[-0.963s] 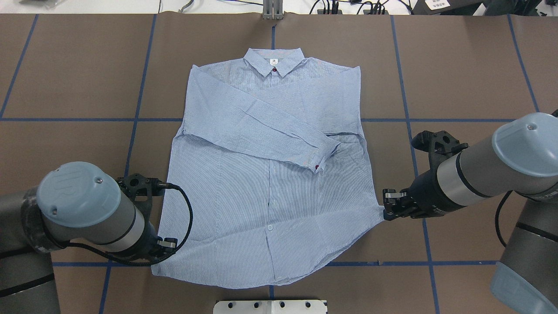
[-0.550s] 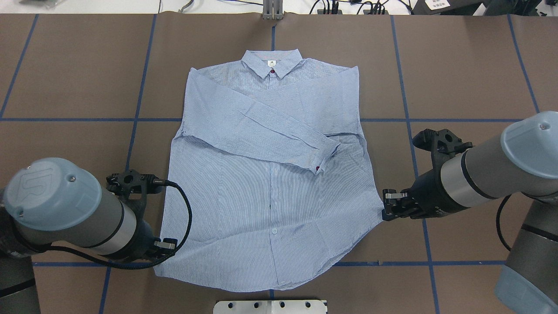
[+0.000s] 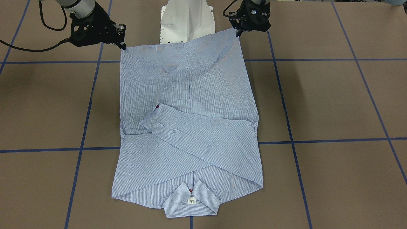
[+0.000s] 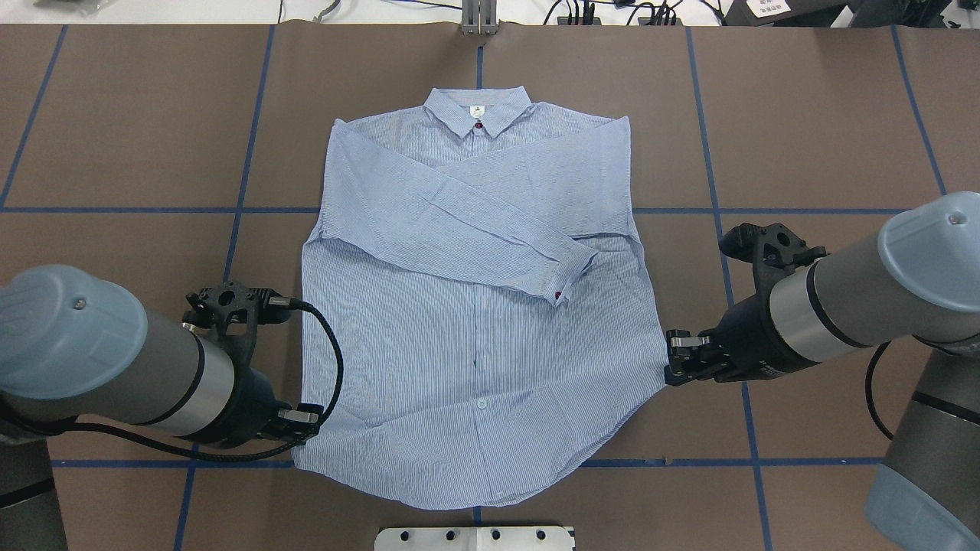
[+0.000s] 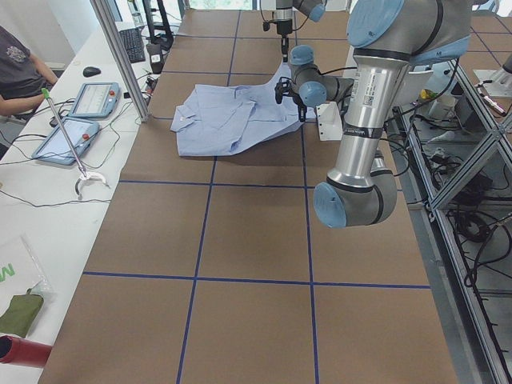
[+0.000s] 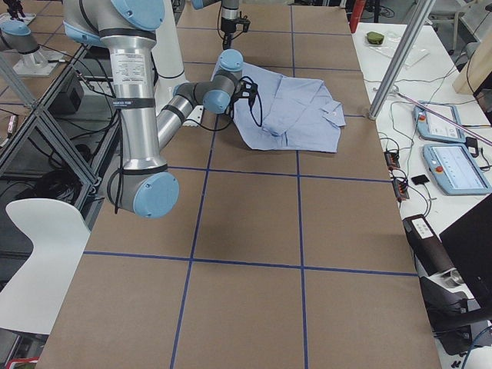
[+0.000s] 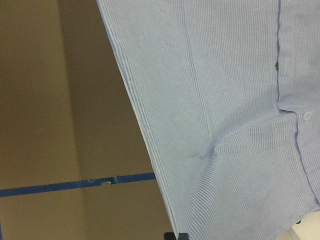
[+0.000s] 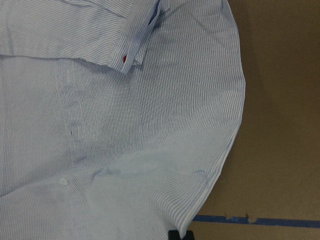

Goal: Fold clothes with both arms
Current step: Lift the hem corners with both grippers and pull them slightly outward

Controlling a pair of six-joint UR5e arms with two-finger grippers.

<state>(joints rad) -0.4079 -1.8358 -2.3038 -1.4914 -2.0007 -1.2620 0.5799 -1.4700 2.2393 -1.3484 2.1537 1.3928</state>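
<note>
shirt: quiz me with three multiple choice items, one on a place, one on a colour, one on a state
1. Where do the left gripper and right gripper hold the shirt?
A. at the collar
B. at the hem corners
C. at the shoulders

2. What colour is the button on the top cuff?
A. green
B. black
C. red

3. How do the sleeves lie?
A. crossed over the chest
B. spread out sideways
C. rolled to the elbows

Answers:
1 B, each gripper pinches a hem corner on the robot's side.
2 C, a red dot shows on the cuff.
3 A, both sleeves lie folded across the front.
</note>
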